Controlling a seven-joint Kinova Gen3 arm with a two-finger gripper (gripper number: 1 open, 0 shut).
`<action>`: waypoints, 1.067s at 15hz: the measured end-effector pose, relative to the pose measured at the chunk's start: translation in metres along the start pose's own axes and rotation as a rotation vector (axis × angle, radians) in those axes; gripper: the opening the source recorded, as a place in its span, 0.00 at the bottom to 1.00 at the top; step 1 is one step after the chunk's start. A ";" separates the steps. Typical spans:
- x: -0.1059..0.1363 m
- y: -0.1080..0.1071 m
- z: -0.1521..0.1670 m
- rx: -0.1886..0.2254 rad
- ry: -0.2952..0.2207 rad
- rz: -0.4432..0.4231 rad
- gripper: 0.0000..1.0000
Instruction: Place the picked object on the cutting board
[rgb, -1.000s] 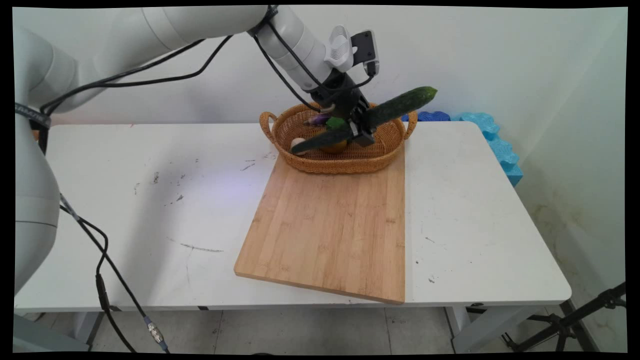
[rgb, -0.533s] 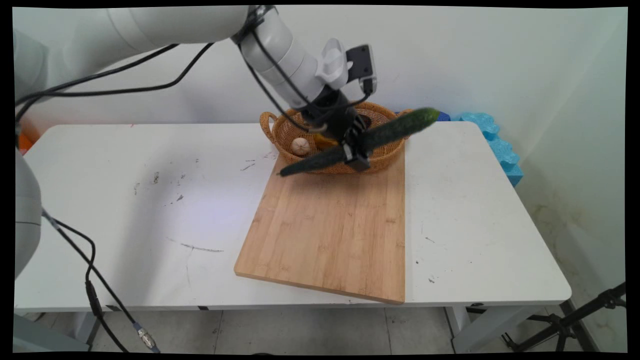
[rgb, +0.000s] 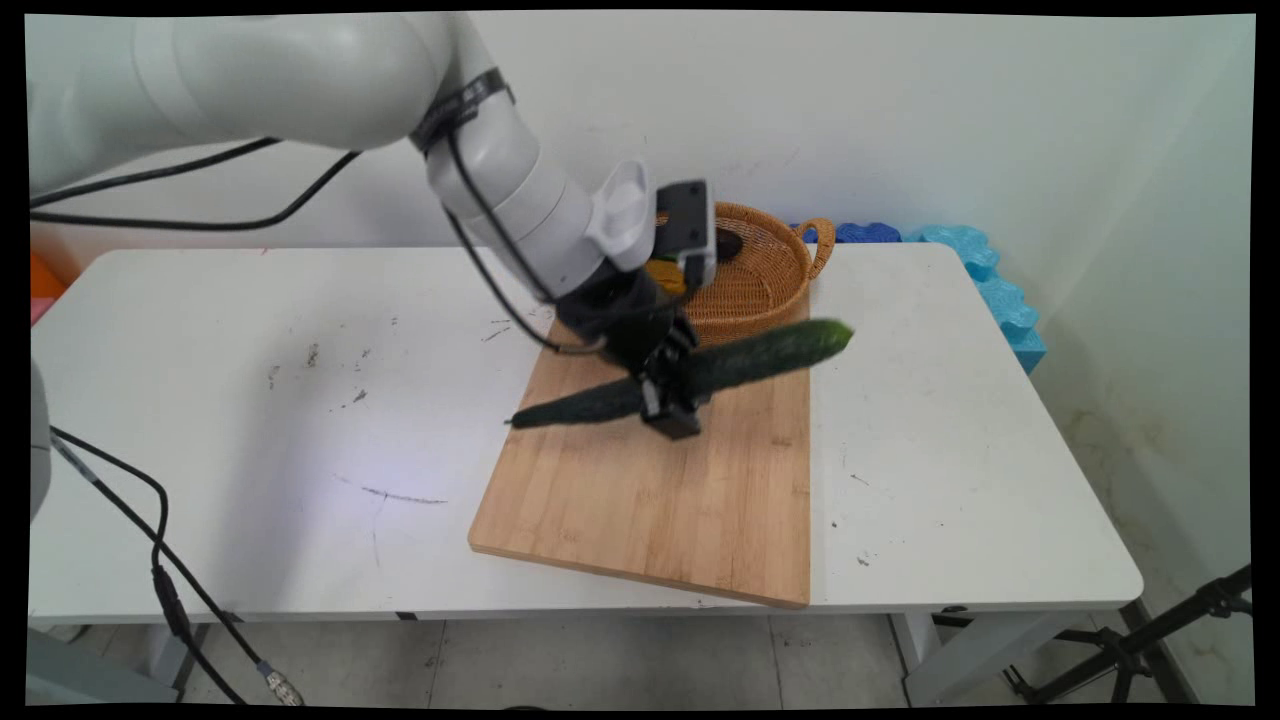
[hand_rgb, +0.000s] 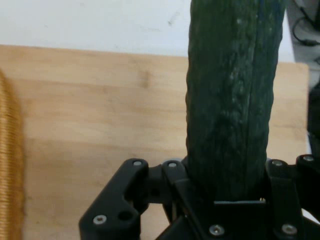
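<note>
White table (rgb: 250, 420) against a pale wall. Bamboo cutting board (rgb: 660, 500), reaching the table's near edge. Wicker basket (rgb: 760, 285) at the board's far end. Gripper (rgb: 672, 398), fingers clamped mid-length on a dark green cucumber (rgb: 740, 358), held aloft, slightly tilted, over the board's far half.

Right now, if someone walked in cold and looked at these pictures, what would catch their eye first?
The long dark green cucumber, clamped near its middle in the black gripper and held tilted in the air above the wooden board in the middle of the table. Behind the board, at the table's far edge, sits a wicker basket, partly hidden by the arm.
</note>
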 end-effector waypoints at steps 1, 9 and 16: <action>-0.006 0.006 0.002 -0.010 -0.009 0.008 0.00; -0.048 0.028 0.028 -0.066 -0.067 0.045 0.00; -0.067 0.031 0.057 -0.086 -0.082 0.042 0.00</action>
